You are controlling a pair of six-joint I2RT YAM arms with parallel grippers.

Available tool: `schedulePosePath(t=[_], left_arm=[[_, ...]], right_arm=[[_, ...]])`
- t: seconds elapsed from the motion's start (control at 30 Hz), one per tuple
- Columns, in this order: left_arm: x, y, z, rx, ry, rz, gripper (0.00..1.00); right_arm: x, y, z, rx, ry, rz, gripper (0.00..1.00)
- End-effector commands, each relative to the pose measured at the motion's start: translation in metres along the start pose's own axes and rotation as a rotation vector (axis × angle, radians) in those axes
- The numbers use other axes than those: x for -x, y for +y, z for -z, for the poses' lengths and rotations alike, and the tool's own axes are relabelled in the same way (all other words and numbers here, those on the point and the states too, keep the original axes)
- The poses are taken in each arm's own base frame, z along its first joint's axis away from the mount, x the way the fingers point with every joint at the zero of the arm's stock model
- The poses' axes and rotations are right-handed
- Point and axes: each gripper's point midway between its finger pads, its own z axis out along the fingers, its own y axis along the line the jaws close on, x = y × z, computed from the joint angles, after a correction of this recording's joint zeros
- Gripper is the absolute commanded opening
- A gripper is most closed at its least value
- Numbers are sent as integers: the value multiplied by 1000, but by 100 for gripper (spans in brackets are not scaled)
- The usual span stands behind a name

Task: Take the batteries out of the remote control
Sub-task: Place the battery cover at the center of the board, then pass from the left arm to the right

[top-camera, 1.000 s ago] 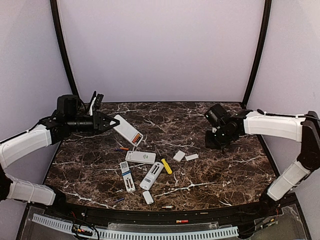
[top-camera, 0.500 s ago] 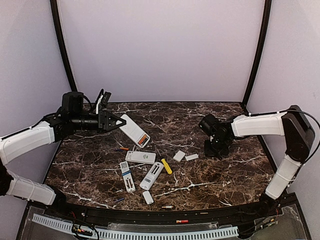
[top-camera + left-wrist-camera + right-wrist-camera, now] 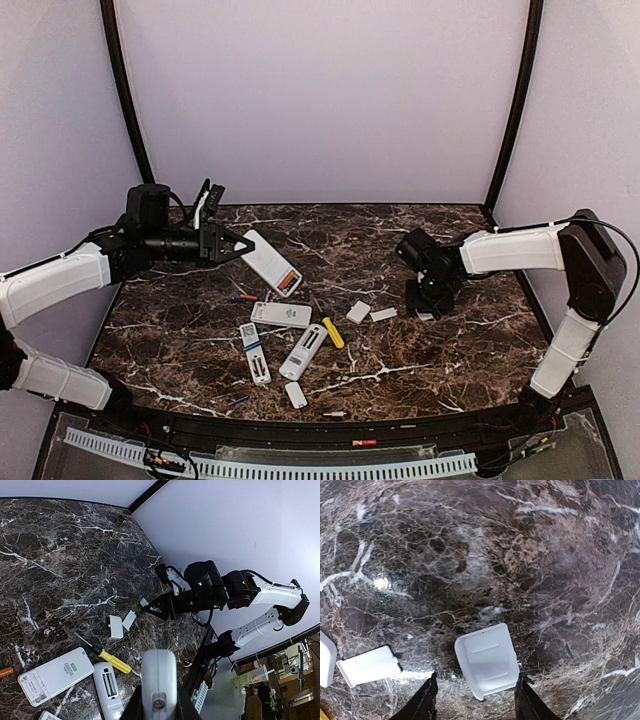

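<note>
My left gripper is shut on a white remote control and holds it tilted above the table's back left. An orange-red patch shows at the remote's lower end. The left wrist view shows the remote's rounded end between the jaws. An orange battery lies on the table under it, and a dark one lies near the front edge. My right gripper is low over the table at the right. It stands open around a small white cover that lies flat on the marble.
Three more remotes lie mid-table beside a yellow-handled screwdriver. White covers lie just left of my right gripper, another lies near the front edge. Black frame posts stand at the back corners.
My right gripper has come down to the table and opened, leaving the white cover lying on the marble. My left gripper has shifted slightly right with the remote.
</note>
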Motion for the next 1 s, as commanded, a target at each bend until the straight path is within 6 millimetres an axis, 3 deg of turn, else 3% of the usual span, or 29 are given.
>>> schedulePosePath(t=[0.0,0.13,0.23,0.4,0.6,0.77,0.97], left_arm=[[7,-12,5,-12,-20,-51,0],[3,-9,1,-17,5,-37,0],[-1,-5,-3,-14,32,-17,0],[-10,0,-17,11,91,26,0],[-23,-8,-39,-8,172,88,0],[-35,-14,-49,-49,232,144,0],[-45,-13,-56,-47,273,182,0]], right_arm=[[16,8,16,55,-59,-15,53],[26,14,37,123,-116,0,59],[37,31,72,274,-207,59,65],[39,76,140,538,-365,248,72],[12,142,199,766,-446,458,80],[-2,187,212,846,-432,538,85],[-24,229,210,873,-402,657,87]])
